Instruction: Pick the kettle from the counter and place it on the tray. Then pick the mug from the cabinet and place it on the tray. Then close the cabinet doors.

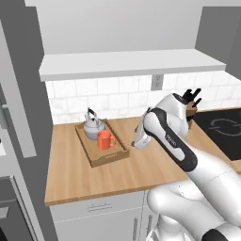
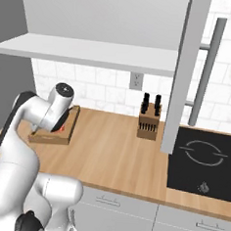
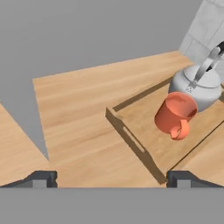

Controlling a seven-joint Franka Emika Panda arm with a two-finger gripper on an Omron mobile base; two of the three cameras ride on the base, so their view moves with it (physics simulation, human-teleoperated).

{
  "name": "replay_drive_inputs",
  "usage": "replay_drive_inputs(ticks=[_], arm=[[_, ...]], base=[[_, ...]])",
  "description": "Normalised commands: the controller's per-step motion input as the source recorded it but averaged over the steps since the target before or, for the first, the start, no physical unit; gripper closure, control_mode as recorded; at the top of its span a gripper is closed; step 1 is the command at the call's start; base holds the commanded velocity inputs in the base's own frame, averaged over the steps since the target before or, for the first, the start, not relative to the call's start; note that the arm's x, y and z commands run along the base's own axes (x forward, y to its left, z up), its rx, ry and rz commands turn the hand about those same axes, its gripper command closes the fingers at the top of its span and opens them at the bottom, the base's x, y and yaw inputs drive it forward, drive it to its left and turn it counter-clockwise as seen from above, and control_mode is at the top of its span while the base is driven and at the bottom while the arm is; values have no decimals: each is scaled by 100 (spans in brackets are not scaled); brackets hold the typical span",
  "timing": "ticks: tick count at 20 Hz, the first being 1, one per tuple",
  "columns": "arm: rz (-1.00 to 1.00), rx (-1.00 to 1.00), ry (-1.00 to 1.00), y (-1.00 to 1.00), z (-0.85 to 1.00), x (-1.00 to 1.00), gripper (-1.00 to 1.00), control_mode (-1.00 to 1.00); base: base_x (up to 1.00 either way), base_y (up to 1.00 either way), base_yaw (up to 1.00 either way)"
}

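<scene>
The brown wooden tray point(image 1: 114, 156) lies on the light wooden counter point(image 1: 141, 172), left of middle. On it stand the silver kettle point(image 1: 93, 128) at the back and the orange-red mug point(image 1: 105, 140) in front of it. My gripper point(image 1: 137, 143) hangs open and empty just right of the tray, above the counter. In the hand view the fingertips point(image 3: 41, 179) stand wide apart, with the mug point(image 3: 175, 114), kettle point(image 3: 197, 85) and tray rim point(image 3: 131, 144) ahead to the right. The cabinet shelf point(image 1: 127, 63) is bare. Both cabinet doors stand open: one point(image 1: 16, 103) at the left, one point(image 2: 187, 69) at the right.
A knife block point(image 2: 149, 122) stands at the back of the counter against the tiled wall. A black cooktop point(image 2: 202, 158) lies to the right. The open right door's bar handle point(image 2: 207, 66) hangs above the cooktop. Grey drawers point(image 2: 129, 212) run below the counter.
</scene>
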Motion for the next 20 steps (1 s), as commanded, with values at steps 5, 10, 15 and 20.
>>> replay_drive_inputs(ticks=[5,10,15,20], arm=[[-22,14,0,-48,31,-47,-100,-100],[-26,24,3,-67,44,-55,-100,-100],[-19,5,1,-44,11,-12,-100,-100],[-12,0,0,-29,0,0,100,-100]], base=[[0,0,0],[0,0,0],[0,0,0],[0,0,0]])
